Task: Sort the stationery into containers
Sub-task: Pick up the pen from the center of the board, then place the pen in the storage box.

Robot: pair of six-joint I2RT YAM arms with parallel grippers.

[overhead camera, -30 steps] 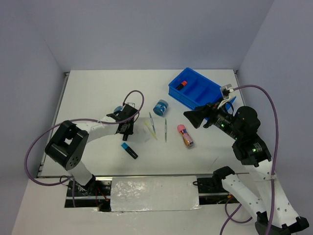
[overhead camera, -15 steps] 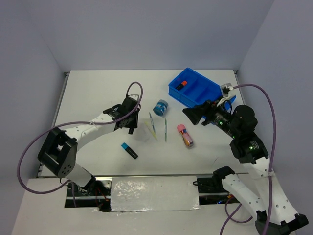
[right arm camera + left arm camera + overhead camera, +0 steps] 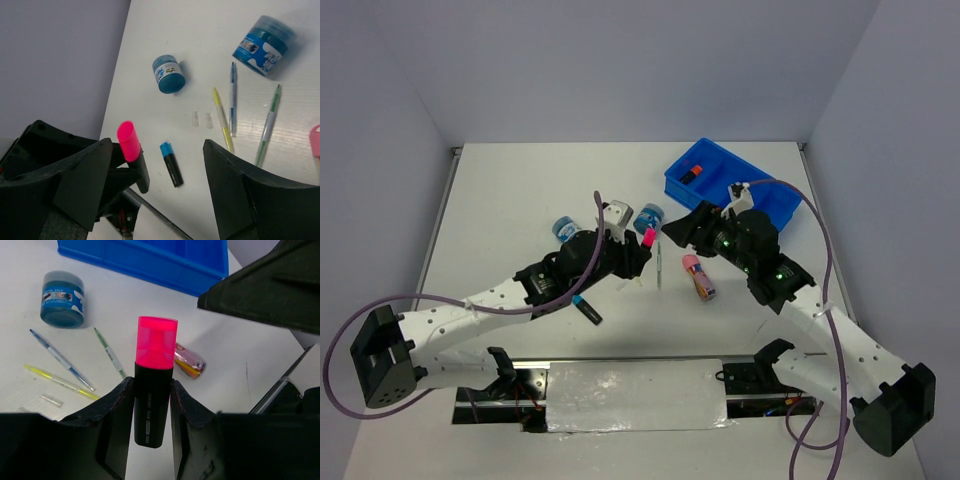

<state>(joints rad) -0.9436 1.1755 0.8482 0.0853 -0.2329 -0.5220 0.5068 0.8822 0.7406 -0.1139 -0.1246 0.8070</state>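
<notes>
Left wrist view: gripping pink-capped highlighter (image 3: 156, 347) between part-closed left fingers (image 3: 116, 415), clear of bench (image 3: 225, 352); right wrist view: holding nothing in widely spread right fingers (image 3: 240, 180)

The top camera looks down from above and behind the arms onto the whole counter (image 3: 510, 190). The wrist cameras sit close behind the left hand (image 3: 151, 386) and right hand (image 3: 157, 145), slanting down; all share the pink-capped highlighter (image 3: 646, 237).

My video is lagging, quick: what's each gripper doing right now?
Left gripper: closed on the pink-capped highlighter.
Right gripper: open, holding nothing.
</notes>
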